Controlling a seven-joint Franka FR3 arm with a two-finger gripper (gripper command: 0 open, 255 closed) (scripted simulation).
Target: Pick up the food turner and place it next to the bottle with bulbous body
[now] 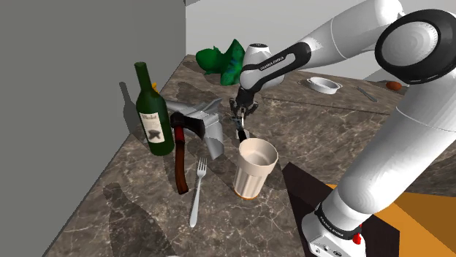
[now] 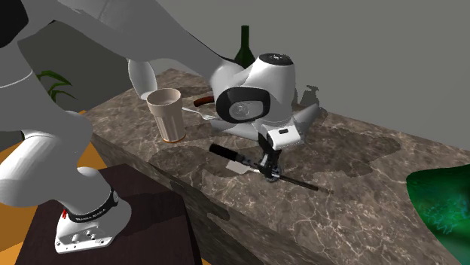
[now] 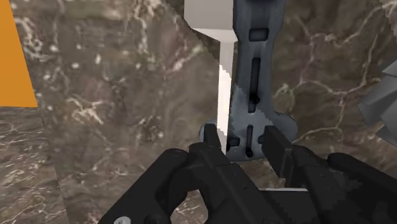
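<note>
The food turner (image 3: 254, 83), its plain off-white blade running away from the hand, sits unclasped between the parted fingers of the black gripper (image 3: 245, 143) low over a brown marble-patterned counter (image 1: 307, 135). In the shoulder view the turner is just beside a beige cup (image 1: 256, 168). A fork (image 1: 197, 193) and a red-handled hatchet (image 1: 179, 150) lie at that view's left of the cup, with a green bottle (image 1: 151, 109) upright beyond them; its pale label (image 1: 153, 125) carries a dark figure, the writing unreadable. White lettering on the arm (image 1: 274, 62) appears to read "FRANKA EMIKA".
</note>
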